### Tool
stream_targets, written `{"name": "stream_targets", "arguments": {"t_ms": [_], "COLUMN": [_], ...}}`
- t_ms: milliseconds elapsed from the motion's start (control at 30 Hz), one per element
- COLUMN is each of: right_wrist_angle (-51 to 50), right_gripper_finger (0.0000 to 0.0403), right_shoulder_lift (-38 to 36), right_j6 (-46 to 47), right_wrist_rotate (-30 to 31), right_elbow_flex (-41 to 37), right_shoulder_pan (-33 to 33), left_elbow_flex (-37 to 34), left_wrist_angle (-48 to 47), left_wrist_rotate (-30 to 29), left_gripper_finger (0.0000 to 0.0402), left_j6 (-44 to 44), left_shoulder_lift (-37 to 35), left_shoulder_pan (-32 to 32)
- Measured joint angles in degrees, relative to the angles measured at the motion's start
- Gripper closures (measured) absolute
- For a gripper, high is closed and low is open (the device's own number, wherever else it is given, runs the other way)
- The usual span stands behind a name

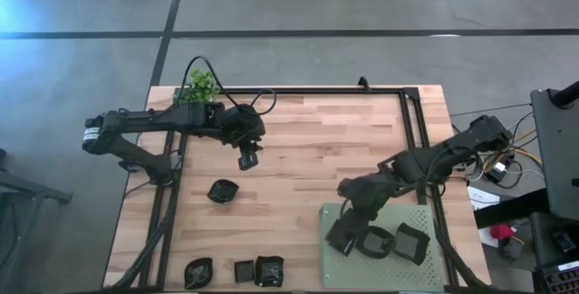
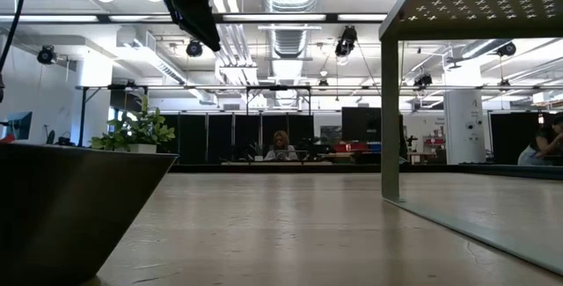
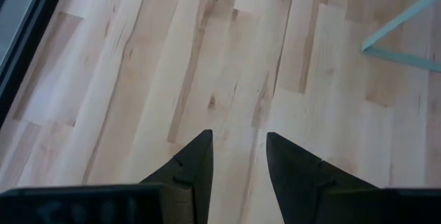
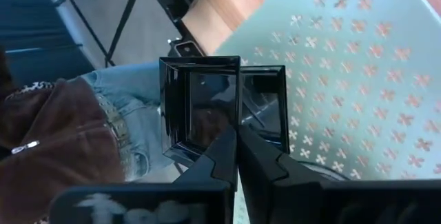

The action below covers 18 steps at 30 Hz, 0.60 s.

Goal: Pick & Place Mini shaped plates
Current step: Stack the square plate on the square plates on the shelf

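Observation:
My right gripper [image 1: 346, 224] hangs over the left edge of the green stand [image 1: 425, 271], shut on a black square mini plate [image 4: 200, 107]. Two more dark plates [image 1: 374, 242] [image 1: 412, 242] lie on the stand. A rounded plate [image 1: 223, 191] rests on the wood left of centre. Three plates [image 1: 198, 271] [image 1: 244, 270] [image 1: 269, 270] sit along the near edge. My left gripper [image 1: 247, 160] is open and raised above the far left part of the table; in the left wrist view, the left gripper [image 3: 238, 138] has only bare wood below it. My right gripper pinches the square plate by one rim wall [image 4: 238, 117] between its two shut fingers [image 4: 220, 151]. The plate stands tilted on edge ahead of the fingertips, over the stand's left edge [image 1: 339, 237]. Whether its lower side touches the stand, I cannot tell.
A small green plant [image 1: 201, 86] stands at the far left corner. A black frame rail [image 1: 416, 131] runs along the table's far and right sides. A person in jeans and a brown jacket [image 4: 62, 134] shows beyond the near edge. One dark plate [image 2: 62, 207] looms close in the low view.

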Motion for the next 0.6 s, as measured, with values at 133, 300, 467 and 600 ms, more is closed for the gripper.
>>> {"name": "stream_targets", "arguments": {"t_ms": [133,300,467,600], "right_wrist_angle": [-0.3,-2.9,-2.9,-2.8], "right_gripper_finger": [0.0394,0.0394,0.0394,0.0394], "right_shoulder_lift": [0.5,2.5,3.4,3.3], "right_j6": [0.6,0.4,-0.2,-0.4], "right_wrist_rotate": [0.6,-1.0,-3.9,-3.6], "right_elbow_flex": [0.0,-0.4,-0.4,-0.4], "right_shoulder_pan": [1.1,2.0,2.1,2.1], "left_elbow_flex": [0.0,0.0,0.0,0.0], "left_wrist_angle": [0.0,0.0,0.0,0.0], "left_wrist_rotate": [0.0,0.0,0.0,0.0], "left_gripper_finger": [0.0274,0.0274,0.0274,0.0274], "left_j6": [0.8,1.0,1.2,1.2], "left_shoulder_lift": [0.0,0.0,0.0,0.0], "left_shoulder_pan": [0.0,0.0,0.0,0.0]}}
